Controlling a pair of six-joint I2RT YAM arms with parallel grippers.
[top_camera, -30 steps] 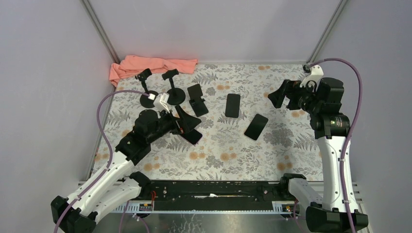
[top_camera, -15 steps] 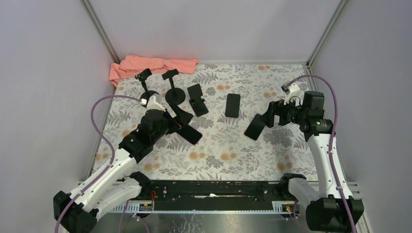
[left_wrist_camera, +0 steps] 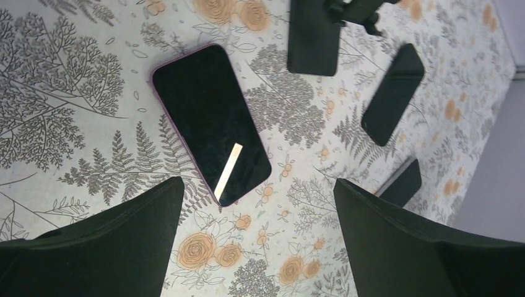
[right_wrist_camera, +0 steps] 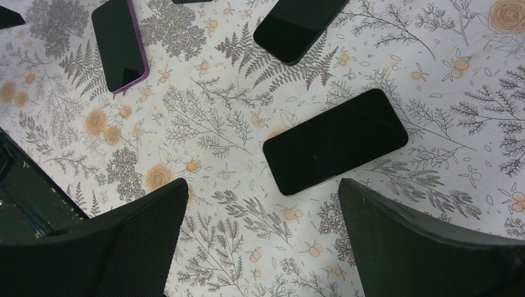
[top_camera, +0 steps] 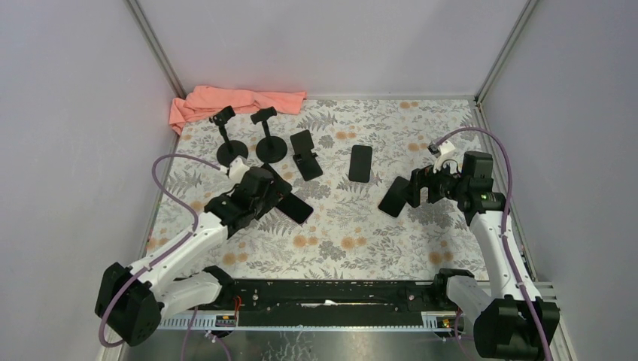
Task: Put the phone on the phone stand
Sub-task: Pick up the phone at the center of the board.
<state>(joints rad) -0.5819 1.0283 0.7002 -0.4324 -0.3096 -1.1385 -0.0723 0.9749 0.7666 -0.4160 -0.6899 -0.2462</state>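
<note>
Three black phones lie flat on the floral mat. One with a purple edge (top_camera: pixel 298 208) lies by my left gripper (top_camera: pixel 275 191), which is open above its near end; in the left wrist view the phone (left_wrist_camera: pixel 210 120) is just ahead of the gripper (left_wrist_camera: pixel 257 207). A second phone (top_camera: pixel 393 198) lies under my open right gripper (top_camera: pixel 413 191); in the right wrist view it (right_wrist_camera: pixel 334 141) sits just ahead of the gripper (right_wrist_camera: pixel 263 207). The third phone (top_camera: pixel 360 162) lies mid-table. A folding phone stand (top_camera: pixel 305 154) stands behind the purple phone.
Two black round-base pole stands (top_camera: pixel 232 149) (top_camera: pixel 271 144) stand at the back left. A pink cloth (top_camera: pixel 233 100) lies in the back left corner. Grey walls close in the mat on three sides.
My right arm has swung down and left from the back right to hover over the second phone. My left gripper has tilted down over the purple-edged phone.
</note>
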